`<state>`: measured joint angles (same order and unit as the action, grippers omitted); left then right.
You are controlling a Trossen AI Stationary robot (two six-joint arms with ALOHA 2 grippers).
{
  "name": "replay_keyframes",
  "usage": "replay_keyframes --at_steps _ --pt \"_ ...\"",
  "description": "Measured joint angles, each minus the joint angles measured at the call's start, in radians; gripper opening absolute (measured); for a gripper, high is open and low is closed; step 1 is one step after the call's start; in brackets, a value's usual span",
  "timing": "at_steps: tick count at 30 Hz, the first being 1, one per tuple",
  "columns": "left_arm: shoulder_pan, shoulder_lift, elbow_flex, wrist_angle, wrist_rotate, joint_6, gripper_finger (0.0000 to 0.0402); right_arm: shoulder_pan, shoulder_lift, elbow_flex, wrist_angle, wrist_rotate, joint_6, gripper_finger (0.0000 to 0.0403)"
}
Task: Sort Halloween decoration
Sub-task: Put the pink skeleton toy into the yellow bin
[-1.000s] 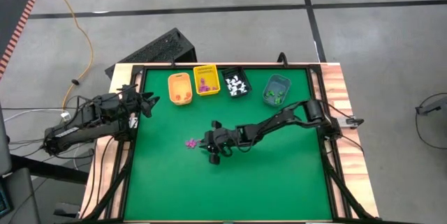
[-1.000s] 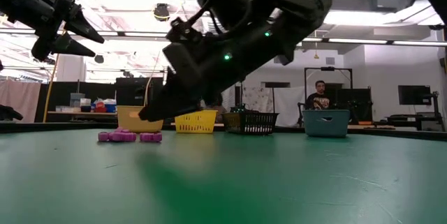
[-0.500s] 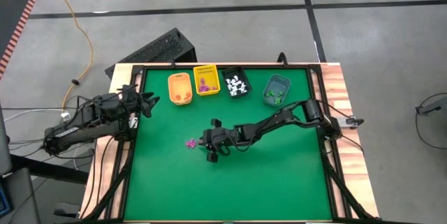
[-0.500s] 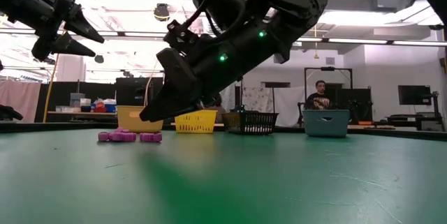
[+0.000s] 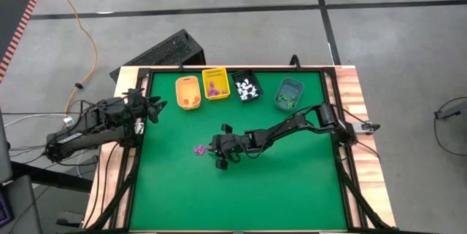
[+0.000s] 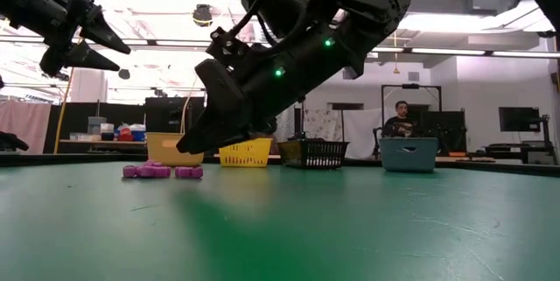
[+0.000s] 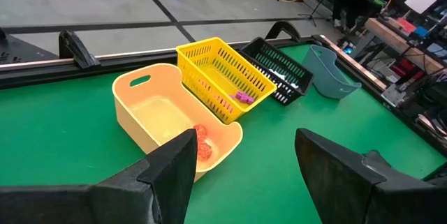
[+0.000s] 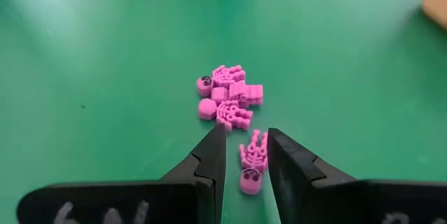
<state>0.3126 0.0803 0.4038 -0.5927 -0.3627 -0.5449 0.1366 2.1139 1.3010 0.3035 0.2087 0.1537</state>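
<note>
Several tiny purple Halloween decoration pieces (image 5: 198, 149) lie on the green mat left of centre; in the right wrist view they form a cluster (image 8: 227, 98) with one skeleton piece (image 8: 252, 161) lying apart. My right gripper (image 8: 246, 135) hovers just above the mat (image 6: 185, 145), pointing toward the table's left. It is open, and its fingertips stand on either side of the skeleton piece without touching it. My left gripper (image 5: 155, 107) waits raised and open at the table's left edge.
Four small bins stand in a row at the far edge: a pale orange one (image 5: 187, 92) with orange pieces, a yellow one (image 5: 215, 84) with purple pieces, a black one (image 5: 246, 87) with white pieces and a grey-blue one (image 5: 288, 94) with green pieces. A person (image 6: 401, 116) sits beyond the table.
</note>
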Motion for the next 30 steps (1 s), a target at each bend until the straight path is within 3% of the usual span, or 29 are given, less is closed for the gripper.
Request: replay_keyframes --at_steps 5,13,18,24,30 --pt "0.0 0.0 0.0 0.002 0.0 0.002 0.0231 -0.023 0.0 0.0 -0.012 -0.074 0.097 0.0103" --pt "0.0 0.0 0.0 0.008 0.033 0.009 0.0231 -0.043 -0.001 0.024 -0.017 -0.195 0.093 0.0112" --pt "0.0 0.0 0.0 0.008 0.033 0.009 0.0231 -0.046 -0.001 0.105 -0.076 -0.233 0.037 0.0173" --pt "0.0 0.0 0.0 0.008 0.033 0.008 0.0231 -0.046 -0.003 0.166 -0.243 -0.205 0.0 0.0265" --pt "0.0 0.0 0.0 0.008 0.032 0.009 0.0231 -0.037 0.017 0.164 -0.288 -0.133 0.006 0.0281"
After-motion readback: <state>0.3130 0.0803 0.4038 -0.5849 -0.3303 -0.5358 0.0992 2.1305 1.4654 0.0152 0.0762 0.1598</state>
